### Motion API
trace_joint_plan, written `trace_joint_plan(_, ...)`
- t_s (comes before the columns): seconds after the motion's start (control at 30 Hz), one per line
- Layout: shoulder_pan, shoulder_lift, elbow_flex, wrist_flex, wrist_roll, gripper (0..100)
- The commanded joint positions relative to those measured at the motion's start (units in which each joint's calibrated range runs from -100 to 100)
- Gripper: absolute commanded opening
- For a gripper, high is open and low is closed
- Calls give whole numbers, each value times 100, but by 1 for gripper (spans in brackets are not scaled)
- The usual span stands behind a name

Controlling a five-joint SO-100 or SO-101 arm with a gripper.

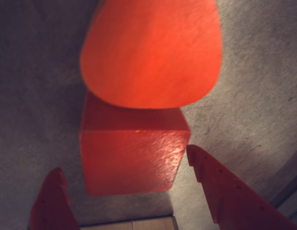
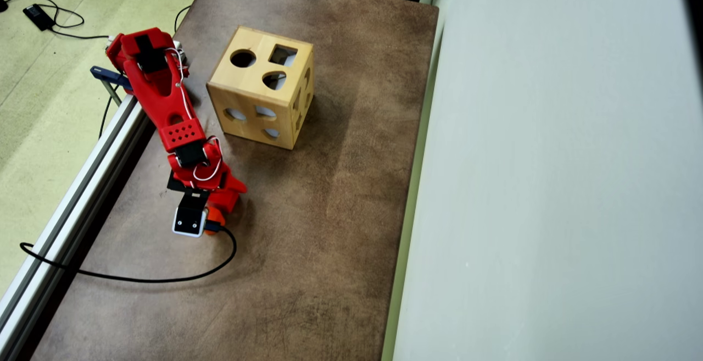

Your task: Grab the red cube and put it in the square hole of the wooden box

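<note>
In the wrist view the red cube (image 1: 131, 153) rests on the grey-brown mat, its flat faces and sharp edges plain to see. My gripper (image 1: 123, 160) is open around it. The left finger (image 1: 52, 201) stands apart from the cube and the right finger (image 1: 225, 191) has its tip close to the cube's right edge. In the overhead view the wooden box (image 2: 241, 103) stands to the right of the arm, with its square hole (image 2: 283, 55) in the top face. There the gripper (image 2: 217, 210) points down at the mat and hides the cube.
An orange-red rounded block (image 1: 151, 52) lies just beyond the cube, touching or overlapping its far edge. A black cable (image 2: 165, 278) curls over the mat (image 2: 307, 229) in front of the arm. A metal rail (image 2: 66, 201) runs along the left edge.
</note>
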Motion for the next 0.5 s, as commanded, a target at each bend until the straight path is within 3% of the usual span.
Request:
trace_joint_plan(0.0, -59, -64, -237, -30, -20, 39)
trace_joint_plan(0.47, -44, -64, -254, -46, -20, 39)
